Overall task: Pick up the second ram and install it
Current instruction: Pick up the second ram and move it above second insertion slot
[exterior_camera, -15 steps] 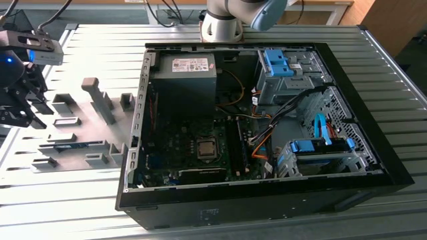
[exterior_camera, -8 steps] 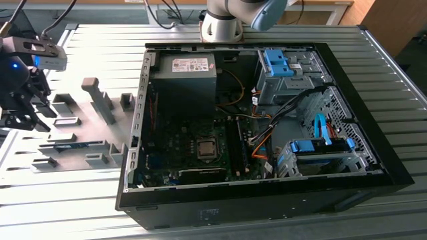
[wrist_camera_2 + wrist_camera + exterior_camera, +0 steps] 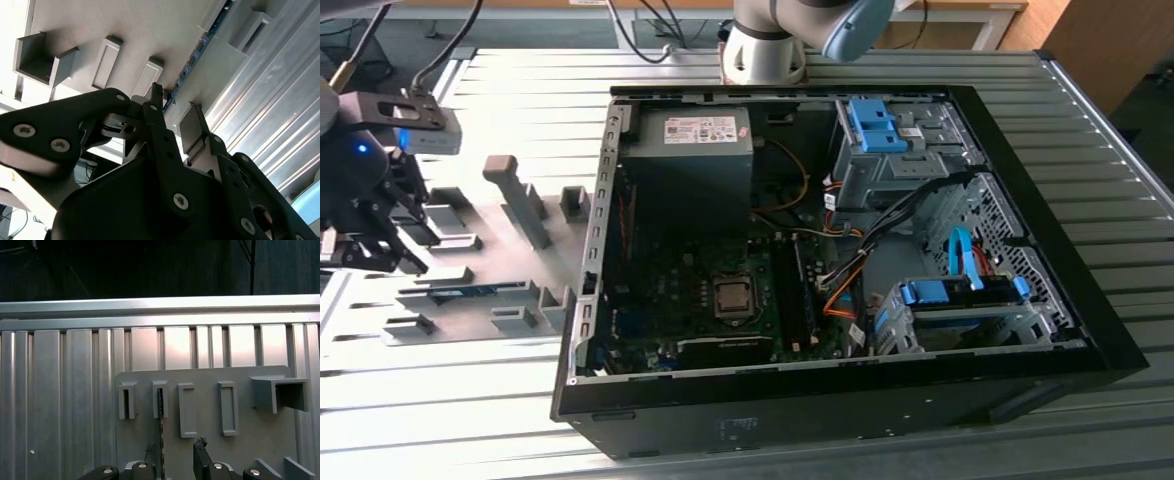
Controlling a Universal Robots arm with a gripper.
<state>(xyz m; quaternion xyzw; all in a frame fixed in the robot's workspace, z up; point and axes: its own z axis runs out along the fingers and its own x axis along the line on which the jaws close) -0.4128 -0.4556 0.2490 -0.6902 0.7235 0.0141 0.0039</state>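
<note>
The second ram (image 3: 464,292), a thin blue-green stick, stands on edge in grey holder blocks on a grey plate (image 3: 487,235) at the exterior view's left, outside the computer case. My gripper (image 3: 376,252) hangs over the plate's left end, just left of the stick. In the first wrist view the ram (image 3: 161,422) runs edge-on from a slotted block toward my open gripper (image 3: 175,456), close to one finger (image 3: 150,452). In the second wrist view the ram (image 3: 196,50) lies beyond the open gripper (image 3: 172,114). Nothing is between the fingers.
An open black computer case (image 3: 854,392) fills the middle, with the motherboard's long black slots (image 3: 790,290) beside the processor socket (image 3: 732,298). Tall grey holder blocks (image 3: 520,200) stand on the plate. The ribbed metal table (image 3: 440,400) lies all around, and the arm's base (image 3: 767,45) is at the back.
</note>
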